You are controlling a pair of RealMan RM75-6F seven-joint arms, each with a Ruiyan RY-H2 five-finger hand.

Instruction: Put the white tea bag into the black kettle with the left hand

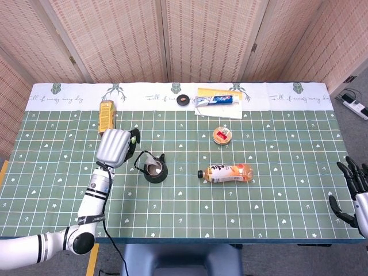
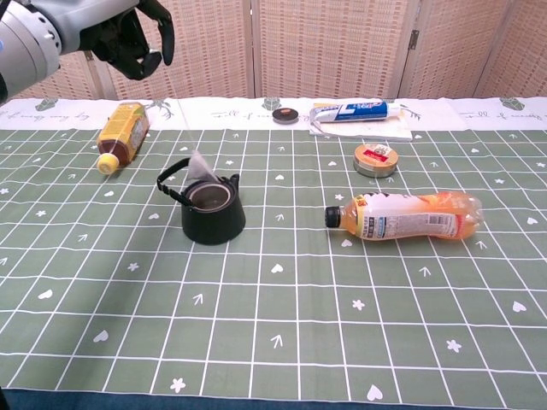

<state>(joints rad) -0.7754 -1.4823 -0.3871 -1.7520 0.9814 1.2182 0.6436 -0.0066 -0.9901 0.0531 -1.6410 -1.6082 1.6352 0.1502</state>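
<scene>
Spreading wide beneath everything, the worktop [image 2: 282,342] with its green gridded cloth gives me plenty of places to lose a small thing. My left hand [image 2: 128,38] is raised high over the left half of it, fingers curled together around the top of a thin string, so it is holding the white tea bag [image 2: 199,166] by that string. My right hand [image 1: 352,190] hangs off the right edge, fingers apart, holding nothing.

The orange drink bottle [image 2: 402,215] lies on its side right of centre, and an amber bottle [image 2: 121,131] lies toward the far left; neither is near enough to trouble me.

The black kettle [image 2: 212,211] stands left of centre, lid off, mouth open upward, its wire handle [image 2: 173,175] tipped to the left side. The tea bag dangles just above the far rim of that mouth, close to the handle; from the chest view I cannot tell whether it hangs squarely over the opening or a little behind it.

That is my worry. The bag hangs on a long string from a high hand, so any sideways motion of my arm would likely set it swinging, and I judge a release mid-swing could drop it onto the cloth beside the kettle. Lowering too fast could let it catch on the rim or the handle and fold over the outside. The string could also cling to my fingers as they part, dragging the bag out again.
</scene>
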